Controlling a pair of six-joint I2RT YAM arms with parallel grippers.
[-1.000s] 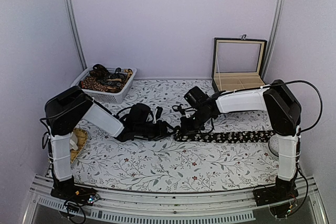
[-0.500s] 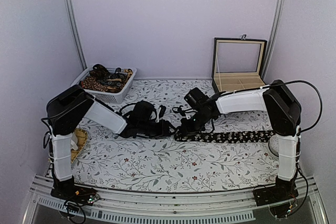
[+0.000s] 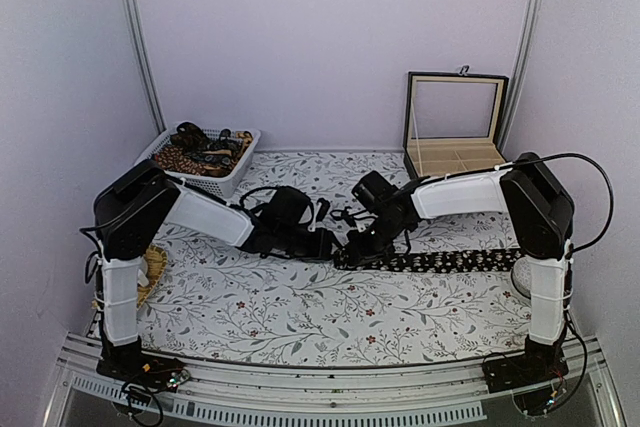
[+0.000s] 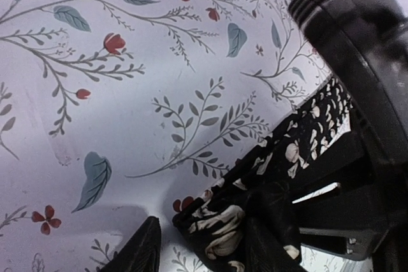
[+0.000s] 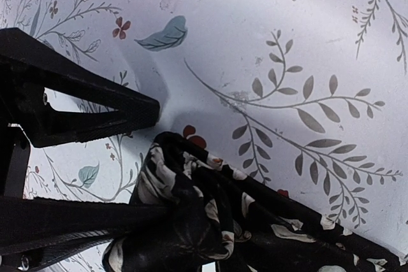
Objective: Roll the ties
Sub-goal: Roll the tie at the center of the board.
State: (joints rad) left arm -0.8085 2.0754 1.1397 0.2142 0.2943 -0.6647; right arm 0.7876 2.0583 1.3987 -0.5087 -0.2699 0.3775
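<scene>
A black tie [image 3: 440,260] with pale flower specks lies flat across the right of the flowered cloth, its left end bunched up. My right gripper [image 3: 352,247] stands over that end and seems shut on the bunched fabric; in the right wrist view the bunched fabric [image 5: 191,214] covers my right gripper [image 5: 191,250]. My left gripper [image 3: 325,245] has come in from the left, open. In the left wrist view my left gripper [image 4: 210,243] has the tie's end [image 4: 223,221] between its spread fingers, one fingertip [image 4: 143,246] on bare cloth.
A white basket [image 3: 232,179] holding several more ties stands at the back left. An open wooden box [image 3: 455,157] with compartments stands at the back right. A wicker piece [image 3: 152,269] lies by the left arm's base. A pale round object [image 3: 522,279] sits by the right arm.
My left arm has shifted a little to the right, keeping its gripper at the tie's bunched end. My right gripper has stayed on that end.
</scene>
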